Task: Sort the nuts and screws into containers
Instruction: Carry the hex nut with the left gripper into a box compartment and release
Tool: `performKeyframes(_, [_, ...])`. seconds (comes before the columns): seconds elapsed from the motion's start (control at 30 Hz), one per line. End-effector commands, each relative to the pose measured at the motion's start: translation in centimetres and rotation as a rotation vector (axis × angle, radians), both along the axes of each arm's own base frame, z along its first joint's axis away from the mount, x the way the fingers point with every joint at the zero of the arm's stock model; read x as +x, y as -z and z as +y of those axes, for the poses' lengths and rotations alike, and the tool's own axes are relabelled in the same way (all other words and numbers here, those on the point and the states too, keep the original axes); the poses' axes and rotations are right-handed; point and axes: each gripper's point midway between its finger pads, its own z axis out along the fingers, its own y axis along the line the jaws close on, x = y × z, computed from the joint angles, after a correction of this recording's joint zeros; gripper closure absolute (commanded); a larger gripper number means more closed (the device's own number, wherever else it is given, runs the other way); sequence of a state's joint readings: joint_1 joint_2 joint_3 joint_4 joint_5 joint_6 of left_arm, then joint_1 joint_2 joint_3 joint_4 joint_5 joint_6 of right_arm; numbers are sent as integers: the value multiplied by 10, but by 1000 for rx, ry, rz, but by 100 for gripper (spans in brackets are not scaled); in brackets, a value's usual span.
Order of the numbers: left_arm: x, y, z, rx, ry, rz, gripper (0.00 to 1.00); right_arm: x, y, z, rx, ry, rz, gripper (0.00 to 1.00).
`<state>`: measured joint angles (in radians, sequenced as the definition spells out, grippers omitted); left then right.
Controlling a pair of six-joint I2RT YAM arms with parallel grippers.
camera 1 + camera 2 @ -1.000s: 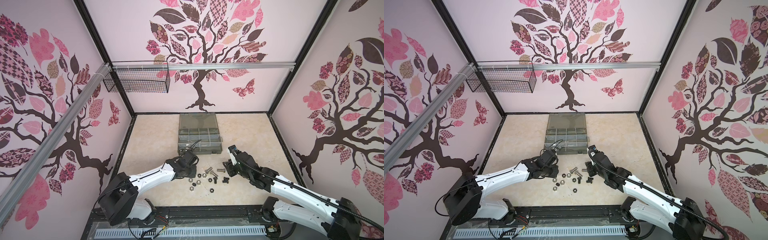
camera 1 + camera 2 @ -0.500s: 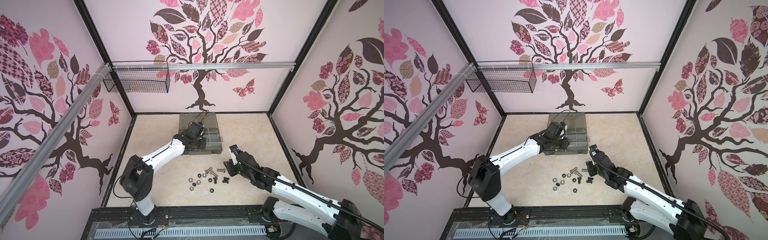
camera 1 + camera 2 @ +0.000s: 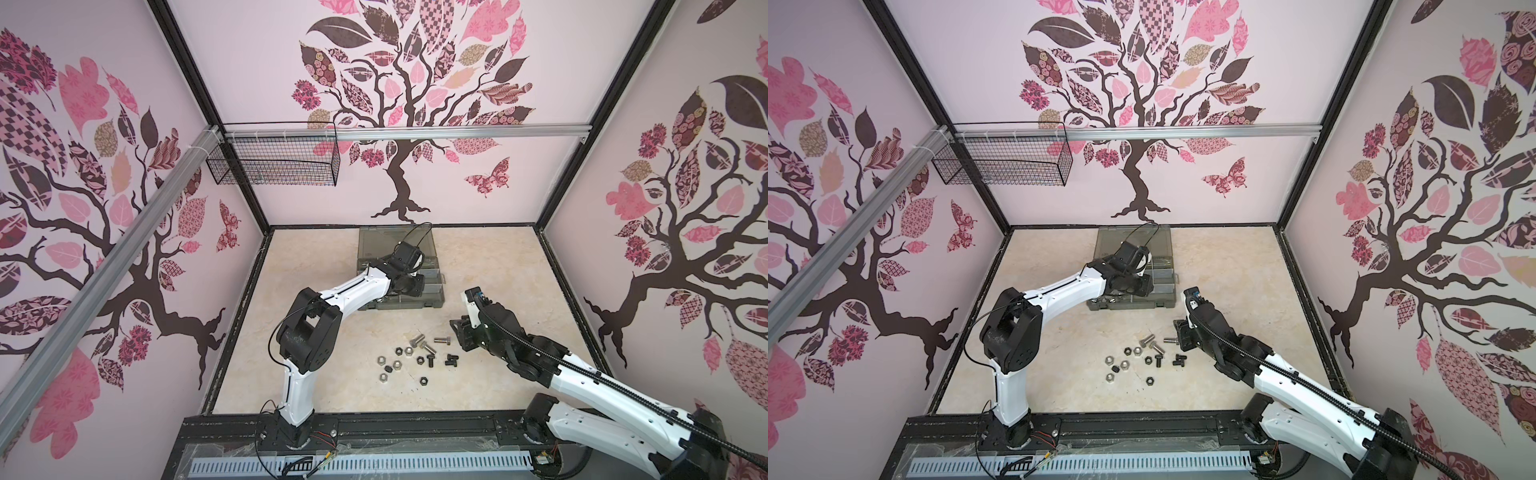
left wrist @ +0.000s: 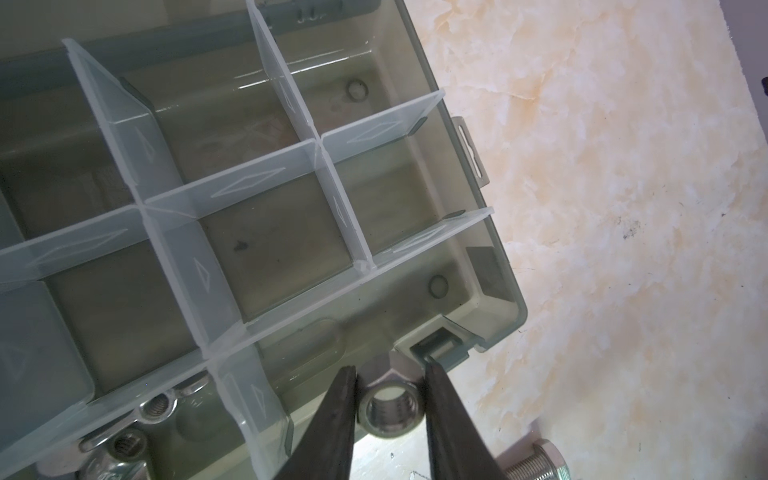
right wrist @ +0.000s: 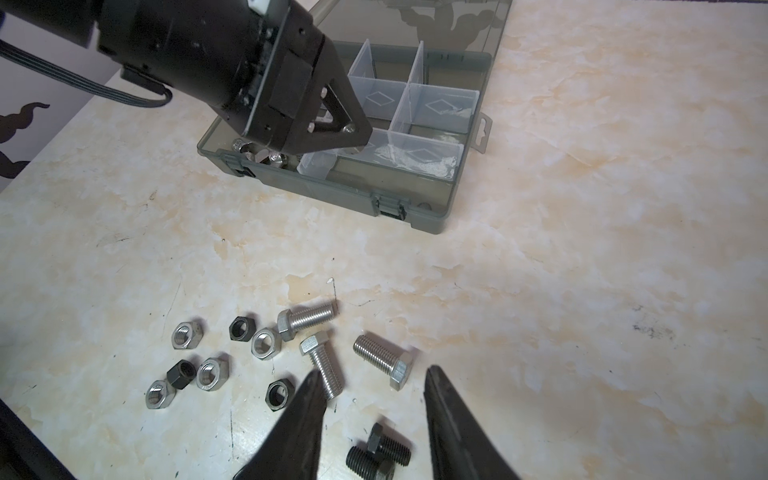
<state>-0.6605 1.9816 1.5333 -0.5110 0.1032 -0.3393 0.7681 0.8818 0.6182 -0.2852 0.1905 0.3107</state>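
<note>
On the tabletop (image 5: pixel 582 249), off the latch side of the organiser case (image 5: pixel 332 195), lie three silver screws (image 5: pixel 309 318), three black screws (image 5: pixel 386 449), four silver nuts (image 5: pixel 266 343) and four black nuts (image 5: pixel 241 328). One more hex nut (image 4: pixel 390 405) is pinched between the narrow left fingers (image 4: pixel 332 424), above the case's latch edge. The right fingers (image 5: pixel 299 432) stand wide and empty, two of the black screws showing between their tips.

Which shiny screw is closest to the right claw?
The rightmost silver screw, lying just before the right claw; the other two shiny screws lie farther left.
</note>
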Motion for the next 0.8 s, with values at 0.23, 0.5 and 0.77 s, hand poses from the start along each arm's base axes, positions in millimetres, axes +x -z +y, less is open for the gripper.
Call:
performKeyframes(0.23, [7, -6, -8, -35, 12, -17, 57, 0, -9, -9, -3, 36, -9, 57])
performKeyframes(0.5, [2, -45, -1, -97, -5, -80, 57, 2, -7, -7, -19, 28, -8, 57])
performKeyframes(0.77, [-32, -80, 69, -134, -110, -145, 57, 8, -3, 5, -50, -16, 8, 57])
